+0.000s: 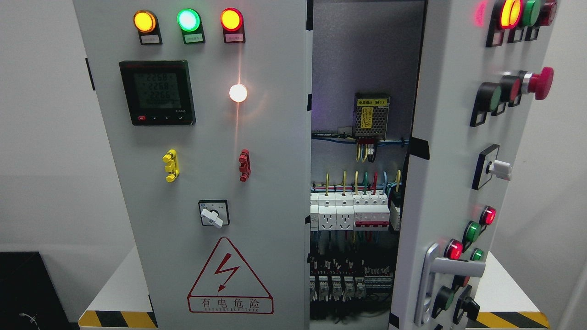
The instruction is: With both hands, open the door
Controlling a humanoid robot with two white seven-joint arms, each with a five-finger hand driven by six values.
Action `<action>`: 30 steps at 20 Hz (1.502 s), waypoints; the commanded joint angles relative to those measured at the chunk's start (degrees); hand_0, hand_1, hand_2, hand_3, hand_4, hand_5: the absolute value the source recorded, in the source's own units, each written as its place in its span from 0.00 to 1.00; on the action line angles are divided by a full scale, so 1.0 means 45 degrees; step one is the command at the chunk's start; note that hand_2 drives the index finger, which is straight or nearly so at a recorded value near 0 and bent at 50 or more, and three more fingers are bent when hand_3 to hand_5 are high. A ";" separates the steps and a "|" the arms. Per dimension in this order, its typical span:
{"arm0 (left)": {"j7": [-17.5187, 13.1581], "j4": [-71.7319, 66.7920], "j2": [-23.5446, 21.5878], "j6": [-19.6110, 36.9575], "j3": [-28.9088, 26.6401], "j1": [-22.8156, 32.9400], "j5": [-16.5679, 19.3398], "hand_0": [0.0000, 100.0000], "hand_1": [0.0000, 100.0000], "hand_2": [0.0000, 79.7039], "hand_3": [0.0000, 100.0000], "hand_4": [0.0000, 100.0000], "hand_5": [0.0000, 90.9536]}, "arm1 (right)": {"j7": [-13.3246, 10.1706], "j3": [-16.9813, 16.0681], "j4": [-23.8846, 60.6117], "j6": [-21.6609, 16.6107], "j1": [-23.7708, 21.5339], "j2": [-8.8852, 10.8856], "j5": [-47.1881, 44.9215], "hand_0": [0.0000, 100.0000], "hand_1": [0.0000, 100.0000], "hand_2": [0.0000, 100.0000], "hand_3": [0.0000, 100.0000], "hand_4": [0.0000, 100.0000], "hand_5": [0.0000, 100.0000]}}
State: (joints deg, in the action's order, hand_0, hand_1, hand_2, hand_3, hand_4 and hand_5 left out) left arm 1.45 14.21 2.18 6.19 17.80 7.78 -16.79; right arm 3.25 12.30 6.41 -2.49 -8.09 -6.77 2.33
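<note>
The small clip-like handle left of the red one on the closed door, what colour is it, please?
Yellow: the yellow clip-like handle, clearest in the head view.

An electrical lab: a grey control cabinet (206,183) with wired breakers (353,213) and hazard-striped table (117,318)

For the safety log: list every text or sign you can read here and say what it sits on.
"有电危险", under a red lightning-bolt triangle: warning sign on the left door.
Three rows of digits on the meter: roughly "2268", "2268", "2266", not sharp enough to be sure.
Yellow label on the power supply inside: too small to read.
Tags under the three lamps: too blurred.
Small line under the sign's characters: unreadable.
</note>
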 commanded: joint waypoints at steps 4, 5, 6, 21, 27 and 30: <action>0.0067 0.5064 -0.1031 0.0109 0.0106 -0.0028 0.0020 0.00 0.00 0.00 0.00 0.00 0.00 | 0.0000 0.0000 0.0000 -0.0013 0.0000 0.0000 0.0010 0.19 0.00 0.00 0.00 0.00 0.00; 0.0067 0.5239 -0.1128 0.0109 0.0125 -0.0222 0.0020 0.00 0.00 0.00 0.00 0.00 0.00 | 0.0000 0.0000 0.0000 -0.0013 0.0000 0.0000 -0.0010 0.19 0.00 0.00 0.00 0.00 0.00; 0.0048 0.5550 -0.1265 0.0109 0.0145 -0.0301 0.0039 0.00 0.00 0.00 0.00 0.00 0.00 | 0.0000 0.0000 0.0000 0.0007 0.0000 0.0000 0.0010 0.19 0.00 0.00 0.00 0.00 0.00; 0.0067 1.6132 -0.4544 -0.0008 0.2662 0.0383 -0.0233 0.00 0.00 0.00 0.00 0.00 0.00 | 0.0000 0.0000 0.0000 -0.0013 0.0000 0.0000 -0.0010 0.19 0.00 0.00 0.00 0.00 0.00; 0.0067 1.9337 -0.6673 -0.0008 0.4245 -0.0594 -0.2478 0.00 0.00 0.00 0.00 0.00 0.00 | 0.0000 0.0000 0.0000 -0.0013 0.0000 0.0000 0.0010 0.19 0.00 0.00 0.00 0.00 0.00; 0.0067 2.0432 -0.7202 -0.0008 0.4325 -0.1004 -0.2734 0.00 0.00 0.00 0.00 0.00 0.00 | 0.0000 0.0000 0.0000 -0.0013 0.0000 0.0000 -0.0010 0.19 0.00 0.00 0.00 0.00 0.00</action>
State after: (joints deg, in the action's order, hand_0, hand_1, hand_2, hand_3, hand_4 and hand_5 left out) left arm 1.91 80.85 -18.76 6.08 30.41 6.19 -24.83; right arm 3.25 12.30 6.42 -2.57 -8.09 -6.77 2.34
